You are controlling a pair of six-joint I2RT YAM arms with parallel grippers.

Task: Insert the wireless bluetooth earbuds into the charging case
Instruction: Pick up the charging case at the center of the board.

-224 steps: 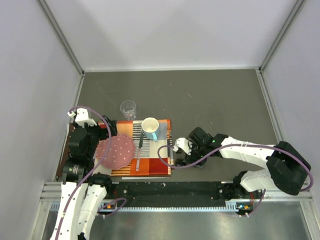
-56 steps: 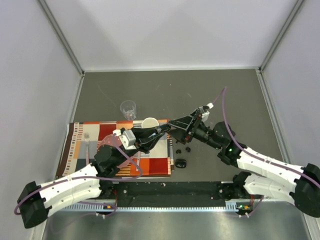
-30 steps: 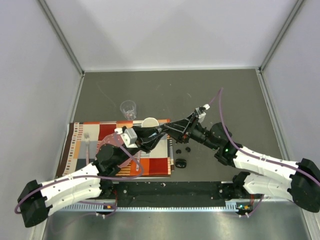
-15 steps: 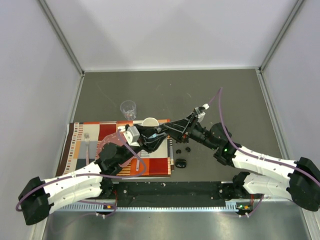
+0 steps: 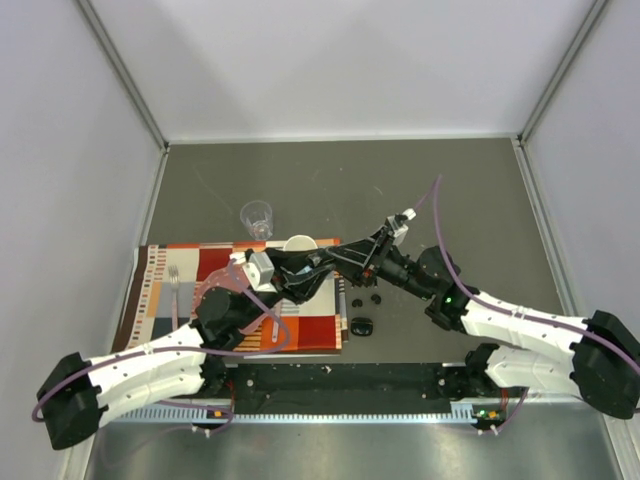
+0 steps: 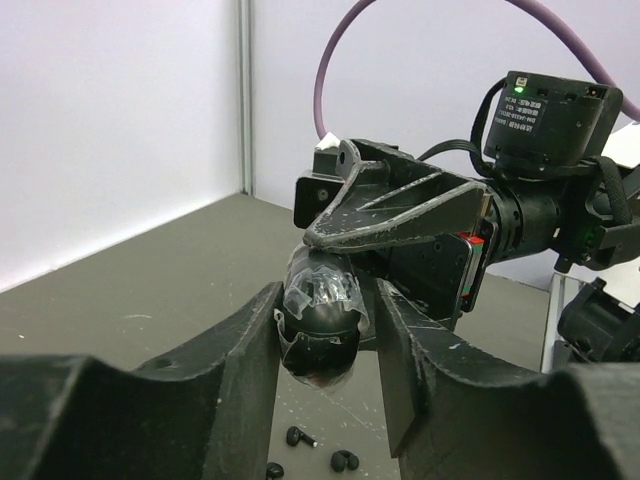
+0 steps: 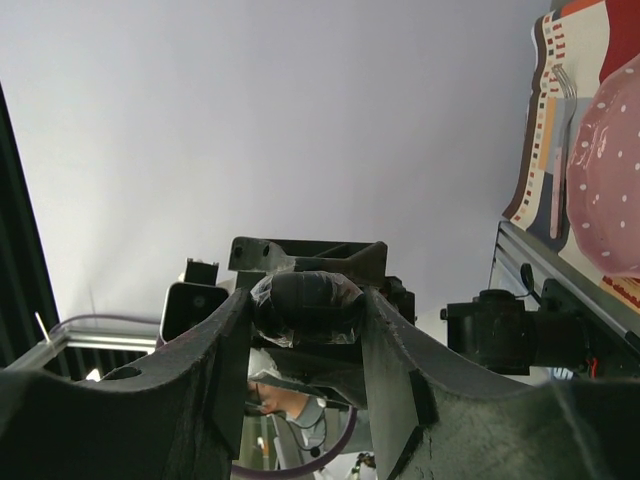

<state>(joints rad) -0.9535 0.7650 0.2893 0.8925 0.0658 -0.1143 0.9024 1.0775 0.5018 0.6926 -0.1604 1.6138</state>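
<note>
Left end effector [image 6: 326,300] has eased around charging case [image 6: 320,328], grip indeterminate; right end effector [image 7: 303,303] clamps it; earbuds [image 6: 344,460] remain uninserted.

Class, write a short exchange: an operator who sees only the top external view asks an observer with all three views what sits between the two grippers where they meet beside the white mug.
Operator: What is between the grippers? From above I see only black shapes.
Observer: The right wrist view shows the right gripper clamped on a black charging case wrapped in clear film.
Operator: And the left gripper?
Observer: The left wrist view shows the same case sitting inside the left gripper. I cannot tell whether it is squeezing.
</note>
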